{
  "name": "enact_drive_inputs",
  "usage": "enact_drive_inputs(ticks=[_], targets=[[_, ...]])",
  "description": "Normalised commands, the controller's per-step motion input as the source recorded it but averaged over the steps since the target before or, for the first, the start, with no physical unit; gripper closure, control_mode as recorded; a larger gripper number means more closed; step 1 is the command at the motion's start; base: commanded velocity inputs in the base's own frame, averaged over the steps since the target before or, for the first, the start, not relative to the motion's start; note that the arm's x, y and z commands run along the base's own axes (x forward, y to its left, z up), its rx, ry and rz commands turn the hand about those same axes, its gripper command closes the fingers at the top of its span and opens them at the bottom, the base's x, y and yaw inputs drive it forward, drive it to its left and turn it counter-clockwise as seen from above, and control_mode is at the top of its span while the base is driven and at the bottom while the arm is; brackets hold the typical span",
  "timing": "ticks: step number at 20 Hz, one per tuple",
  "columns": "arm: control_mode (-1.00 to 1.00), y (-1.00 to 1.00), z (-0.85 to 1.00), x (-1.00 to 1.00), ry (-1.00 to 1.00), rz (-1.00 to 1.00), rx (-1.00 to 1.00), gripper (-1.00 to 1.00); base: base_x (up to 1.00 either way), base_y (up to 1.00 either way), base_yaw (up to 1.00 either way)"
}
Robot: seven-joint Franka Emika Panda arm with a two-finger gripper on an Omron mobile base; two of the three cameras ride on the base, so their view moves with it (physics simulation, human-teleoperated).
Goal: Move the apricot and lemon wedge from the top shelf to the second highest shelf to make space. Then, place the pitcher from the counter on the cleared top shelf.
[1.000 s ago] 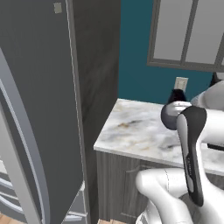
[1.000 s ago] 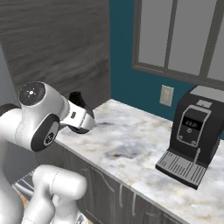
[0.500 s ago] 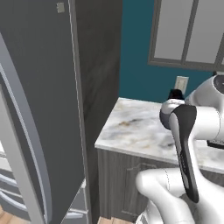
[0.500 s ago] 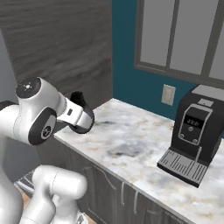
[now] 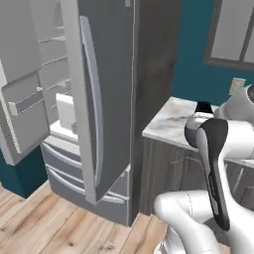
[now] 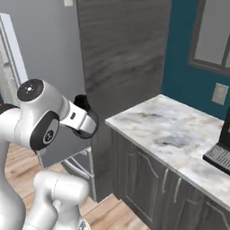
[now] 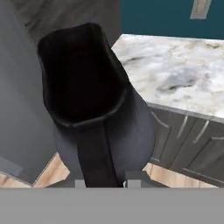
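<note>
The gripper [image 7: 103, 183] is clamped on the handle of the pitcher [image 7: 94, 103], which takes up the centre of the hand view, mouth open towards the camera and handle running down to the bottom edge. The pitcher is off the counter [image 7: 183, 74], which lies at the upper right of that frame, and hangs over the floor in front of the cabinet fronts [image 7: 188, 140]. In the right base view only a dark part of the pitcher [image 6: 85, 108] shows at the wrist, centre left. In the left base view the open fridge [image 5: 54, 99] occupies the upper left, its door [image 5: 101, 94] standing out at centre frame.

Judgement: the step in hand is carrying the pitcher to the top shelf. The apricot and lemon wedge cannot be made out.

Recommendations:
- Keep the pitcher level; the grip is on the handle alone, so the belly may swing.
- Swing wide of the door edge before turning in.
- Enter above the shelf lip and lower gently.
- Release only once the base sits flat.
</note>
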Motion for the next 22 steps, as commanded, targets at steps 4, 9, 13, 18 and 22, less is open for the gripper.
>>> enact_drive_inputs(ticks=[4, 9, 13, 18, 22], targets=[[1.0, 0.0, 0.0, 0.0, 0.0, 0.0, 0.0, 1.0, -0.08, 0.97, 0.55], [1.0, 0.0, 0.0, 0.0, 0.0, 0.0, 0.0, 1.0, 0.0, 1.0, 0.57], [1.0, 0.0, 0.0, 0.0, 0.0, 0.0, 0.0, 1.0, 0.16, 1.0, 0.48], [1.0, 0.0, 0.0, 0.0, 0.0, 0.0, 0.0, 1.0, 0.52, 0.73, 0.14], [1.0, 0.0, 0.0, 0.0, 0.0, 0.0, 0.0, 1.0, 0.61, 0.13, -0.11]])
